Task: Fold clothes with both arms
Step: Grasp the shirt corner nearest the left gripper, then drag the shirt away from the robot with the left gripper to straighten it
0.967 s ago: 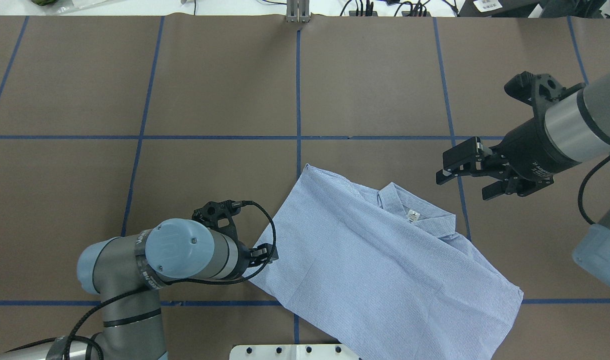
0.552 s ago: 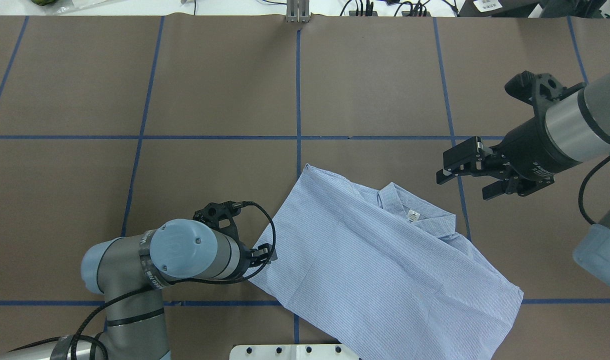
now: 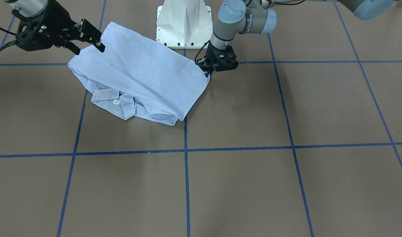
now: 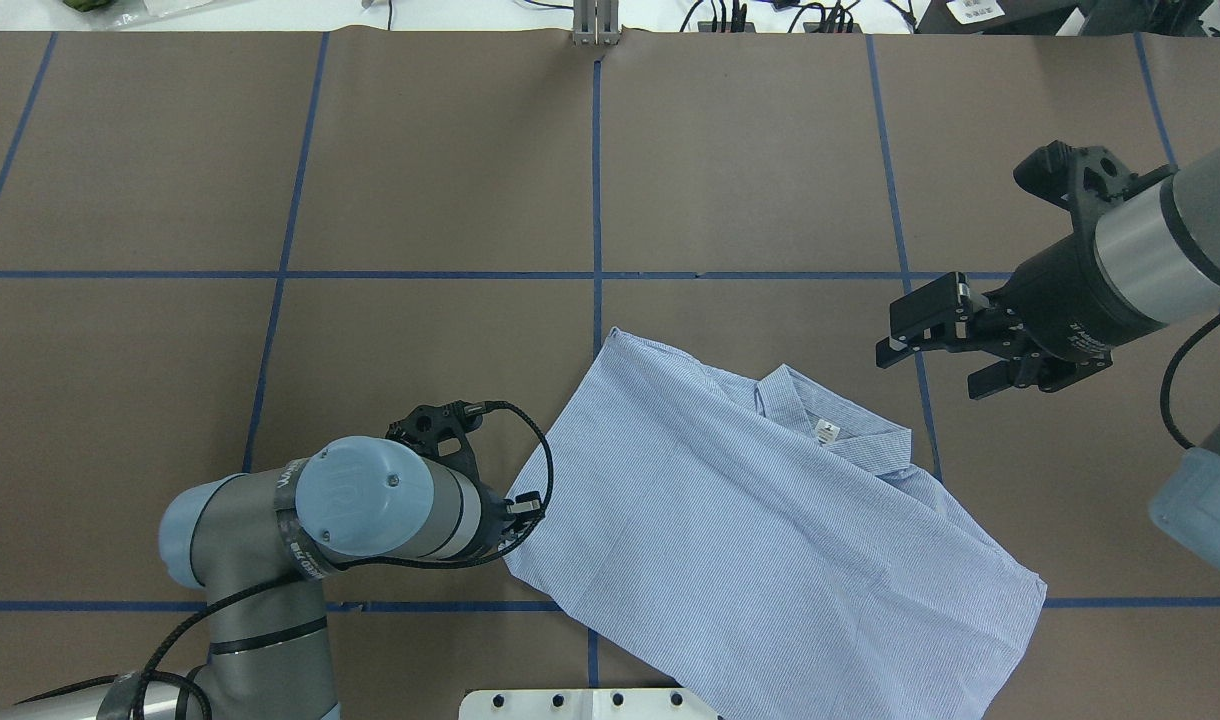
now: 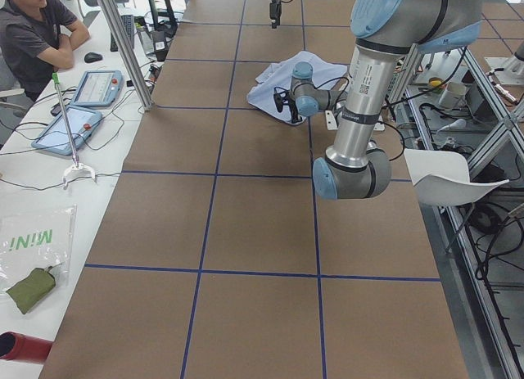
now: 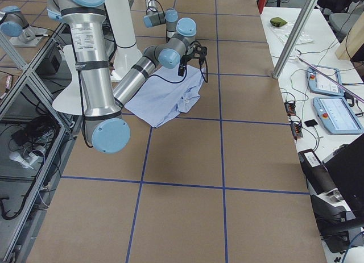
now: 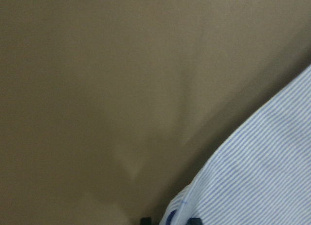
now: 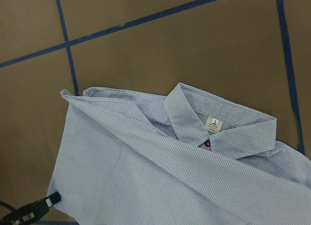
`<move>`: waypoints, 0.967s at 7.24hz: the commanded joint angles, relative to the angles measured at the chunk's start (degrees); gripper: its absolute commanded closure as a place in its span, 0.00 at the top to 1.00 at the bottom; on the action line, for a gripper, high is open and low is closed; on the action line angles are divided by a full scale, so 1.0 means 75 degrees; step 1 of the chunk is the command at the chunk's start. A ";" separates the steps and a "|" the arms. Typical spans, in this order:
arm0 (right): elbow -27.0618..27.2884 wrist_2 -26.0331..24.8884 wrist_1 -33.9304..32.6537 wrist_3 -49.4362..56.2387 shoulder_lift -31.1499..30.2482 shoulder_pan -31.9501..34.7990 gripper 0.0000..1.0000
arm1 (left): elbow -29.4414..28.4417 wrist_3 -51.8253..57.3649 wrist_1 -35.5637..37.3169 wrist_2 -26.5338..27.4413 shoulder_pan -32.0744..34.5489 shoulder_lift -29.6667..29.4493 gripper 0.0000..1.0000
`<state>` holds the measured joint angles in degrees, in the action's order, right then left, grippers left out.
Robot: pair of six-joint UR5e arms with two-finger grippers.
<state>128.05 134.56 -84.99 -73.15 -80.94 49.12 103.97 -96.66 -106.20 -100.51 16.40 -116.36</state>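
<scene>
**Blue-striped shirt at risk of a one-sided pull**

The shirt (image 4: pixel 770 540) lies part-folded and skewed on the brown-papered table (image 4: pixel 420 200), close to the robot's base, with its collar (image 4: pixel 830 425) towards the right arm.

Risk: the left gripper (image 4: pixel 528 510) sits low at the shirt's left edge. If it pulls alone, the layers will likely slide apart, and a thin pinch could slip off. Its jaws are nearly shut; whether they are still closing cannot be told.

The right gripper (image 4: pixel 930 368) hangs clear above the table beyond the collar, angled towards the shirt, jaws spread and holding nothing.
</scene>
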 commanded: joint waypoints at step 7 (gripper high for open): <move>-0.0034 -0.0093 0.0035 0.0003 0.0069 0.0412 1.00 | -0.1389 0.0884 -0.0042 0.0006 0.2239 -0.1404 0.00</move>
<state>127.94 134.28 -84.80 -73.12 -80.53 51.72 97.98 -92.81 -106.05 -100.59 29.88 -123.92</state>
